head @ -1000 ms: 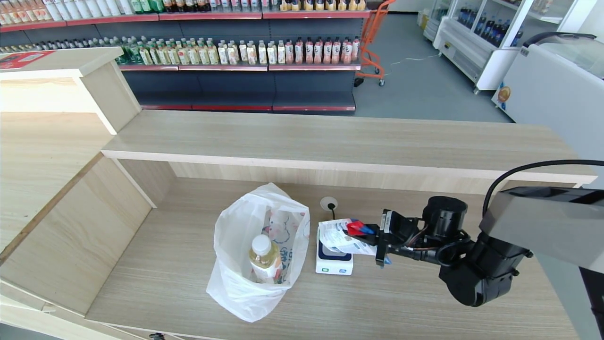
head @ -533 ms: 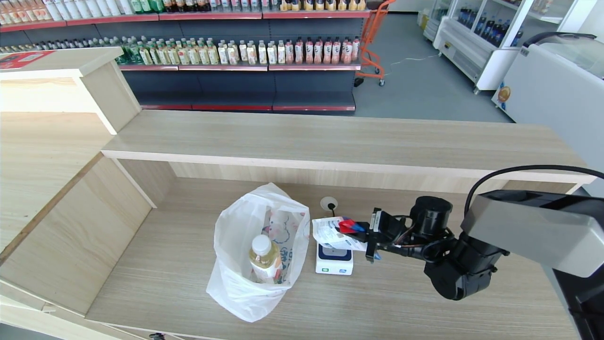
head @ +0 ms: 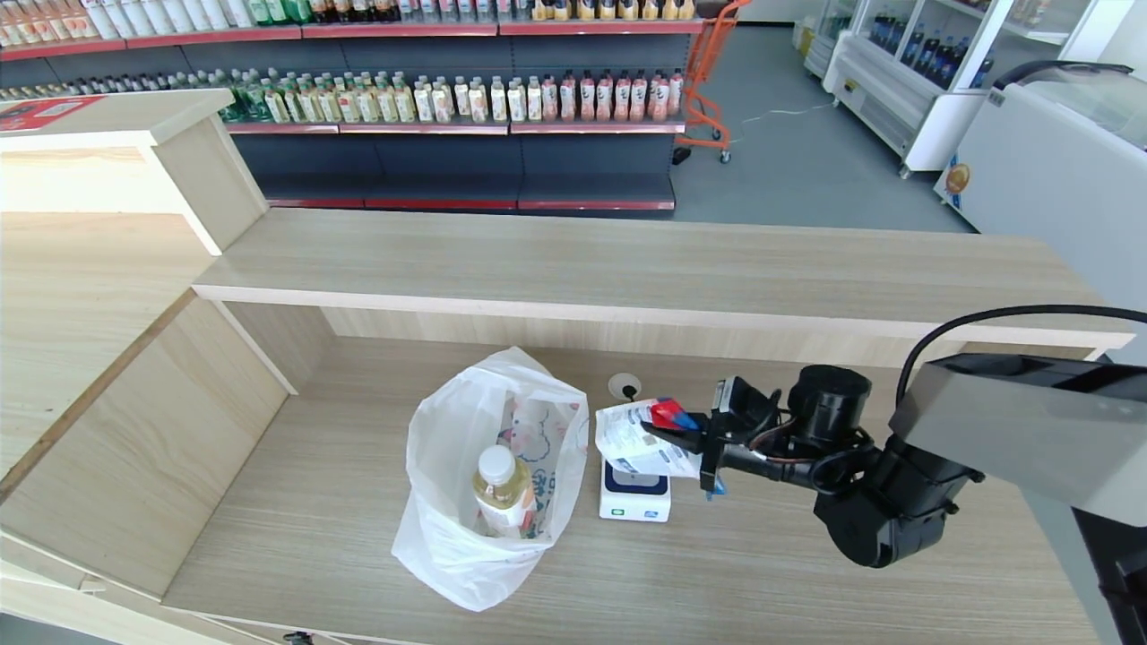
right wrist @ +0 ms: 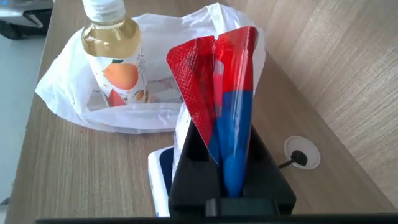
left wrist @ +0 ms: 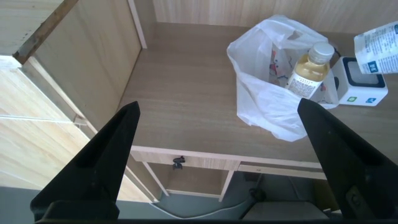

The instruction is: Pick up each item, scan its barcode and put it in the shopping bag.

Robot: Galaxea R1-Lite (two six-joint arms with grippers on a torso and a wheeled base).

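Note:
My right gripper (head: 674, 431) is shut on a white snack packet (head: 636, 438) with a red and blue end (right wrist: 224, 118), holding it just above the small white barcode scanner (head: 634, 497) on the counter. To the scanner's left stands the open white shopping bag (head: 452, 502), with a yellow drink bottle (head: 499, 488) upright inside. In the left wrist view the bag (left wrist: 264, 93), the bottle (left wrist: 308, 70), the scanner (left wrist: 362, 84) and the packet (left wrist: 378, 46) lie far off. My left gripper (left wrist: 217, 162) hangs open beyond the counter's near edge.
A raised wooden ledge (head: 627, 269) runs behind the work surface, and a wooden side wall (head: 152, 439) closes the left. A round cable port (head: 624, 386) sits behind the scanner. Bare counter (head: 717, 582) lies in front and to the right.
My right gripper carried the packet left toward the bag, keeping it at about the same height over the scanner. The bag and bottle have not moved.

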